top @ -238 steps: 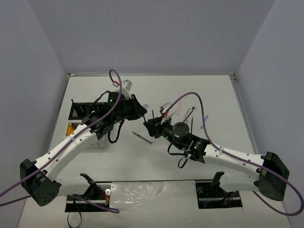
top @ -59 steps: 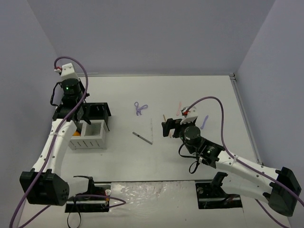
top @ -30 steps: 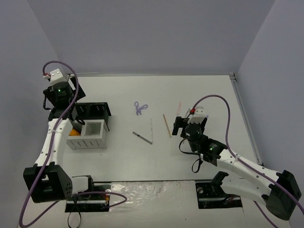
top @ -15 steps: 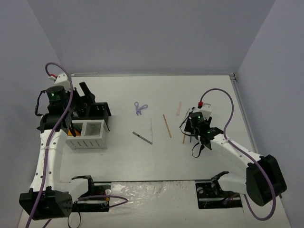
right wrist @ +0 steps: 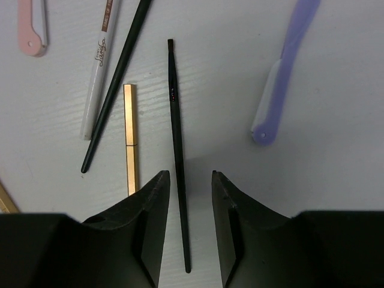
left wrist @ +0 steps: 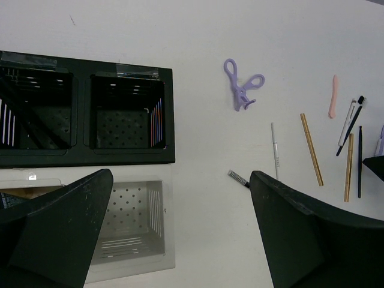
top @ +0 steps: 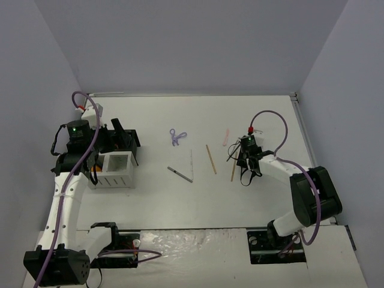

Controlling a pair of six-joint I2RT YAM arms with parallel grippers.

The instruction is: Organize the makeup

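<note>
The makeup lies loose on the white table. My right gripper [right wrist: 191,177] points down over the right-hand cluster, its jaws narrow but apart on either side of a thin black pencil [right wrist: 176,156], which they do not pinch. Beside the pencil lie a gold stick [right wrist: 129,144], a black brush [right wrist: 117,78], a white pencil [right wrist: 101,72], a pink tool [right wrist: 30,24] and a lilac tool [right wrist: 282,78]. My left gripper [left wrist: 180,175] hangs wide open and holds nothing above the organizer box [left wrist: 84,114]. A purple scissor-like tool [left wrist: 242,87] lies mid-table.
The organizer's white compartment [left wrist: 129,228] sits in front of its black slots at the left. A tan stick [top: 210,159], a white pencil [top: 191,162] and a silver-capped pencil [top: 180,174] lie in the middle. Grey walls close in the table on three sides.
My right gripper has swung back and right onto the cluster, and its jaws have come down around the black pencil. The left arm has moved left toward the organizer and opened its gripper.
</note>
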